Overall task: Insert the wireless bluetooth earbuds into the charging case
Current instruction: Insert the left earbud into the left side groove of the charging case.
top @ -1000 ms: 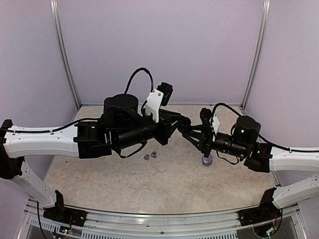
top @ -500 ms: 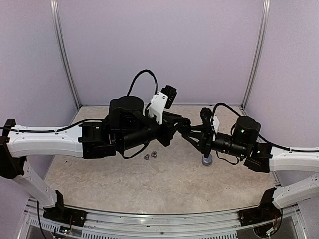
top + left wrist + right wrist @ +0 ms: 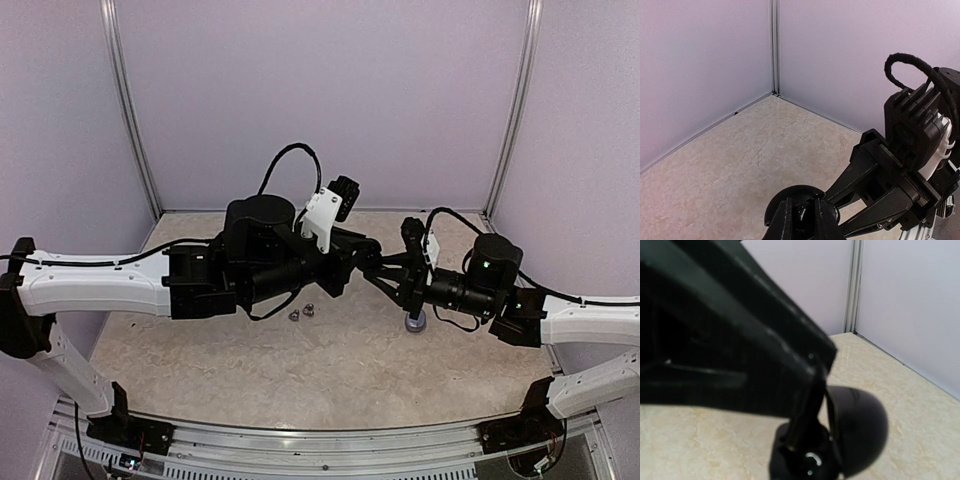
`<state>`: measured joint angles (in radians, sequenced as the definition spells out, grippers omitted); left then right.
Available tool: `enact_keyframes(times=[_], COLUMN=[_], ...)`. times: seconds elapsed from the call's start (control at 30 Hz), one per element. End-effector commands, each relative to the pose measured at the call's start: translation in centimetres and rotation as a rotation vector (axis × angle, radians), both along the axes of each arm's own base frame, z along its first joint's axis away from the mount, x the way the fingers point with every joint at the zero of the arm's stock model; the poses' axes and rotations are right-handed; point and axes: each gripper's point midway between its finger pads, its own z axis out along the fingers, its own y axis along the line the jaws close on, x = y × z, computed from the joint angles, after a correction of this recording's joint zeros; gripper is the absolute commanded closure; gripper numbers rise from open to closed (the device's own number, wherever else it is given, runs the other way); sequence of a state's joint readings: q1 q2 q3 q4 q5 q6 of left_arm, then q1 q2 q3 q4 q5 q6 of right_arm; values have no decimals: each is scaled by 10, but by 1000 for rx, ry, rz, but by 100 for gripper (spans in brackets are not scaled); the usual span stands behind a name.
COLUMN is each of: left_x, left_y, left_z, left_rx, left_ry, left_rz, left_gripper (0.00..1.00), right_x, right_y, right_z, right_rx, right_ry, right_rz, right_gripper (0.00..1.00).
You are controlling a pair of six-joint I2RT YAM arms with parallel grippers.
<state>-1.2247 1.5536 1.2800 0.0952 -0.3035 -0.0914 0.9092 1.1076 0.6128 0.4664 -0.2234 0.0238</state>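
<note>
Your left hand [image 3: 804, 216] is clamped on the black charging case [image 3: 796, 196], lid open, mid-air. Your right hand [image 3: 384, 268] meets it tip to tip; can't tell if apart or together. Two silvery earbuds [image 3: 308, 309] lie on the surface [image 3: 250, 370] below, apart from both hands.

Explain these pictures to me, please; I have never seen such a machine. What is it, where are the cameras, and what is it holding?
It is a robot with two arms bolted at the near edge of a table, each ending in a two-finger gripper. One picture looks down from above and behind the arms. The other two come from a small camera on each wrist. The left gripper and right gripper meet above the table. Between them is a black rounded case, which the left fingers appear to pinch. The right grip is too blurred to judge. On the table lie two tiny silvery earbuds and a grey round puck.
</note>
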Motion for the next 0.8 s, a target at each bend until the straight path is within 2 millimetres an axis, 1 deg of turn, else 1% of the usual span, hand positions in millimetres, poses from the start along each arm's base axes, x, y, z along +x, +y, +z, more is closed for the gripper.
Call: enact_keyframes(times=[0.0, 0.47, 0.7, 0.77], left_x=[2, 7, -2, -1], left_y=[-4, -1, -10, -11], left_z=[-4, -22, -29, -32], left_rx=[33, 101, 134, 143], left_ry=[-15, -38, -53, -60], left_rz=[11, 56, 36, 53], left_gripper=[100, 100, 100, 100], right_x=[-6, -4, -2, -2], right_y=[0, -6, -4, -4], right_z=[28, 36, 37, 38], right_rx=[60, 92, 97, 103], right_ry=[-37, -27, -13, -12], right_rz=[12, -18, -22, -18], right_gripper=[100, 100, 100, 100])
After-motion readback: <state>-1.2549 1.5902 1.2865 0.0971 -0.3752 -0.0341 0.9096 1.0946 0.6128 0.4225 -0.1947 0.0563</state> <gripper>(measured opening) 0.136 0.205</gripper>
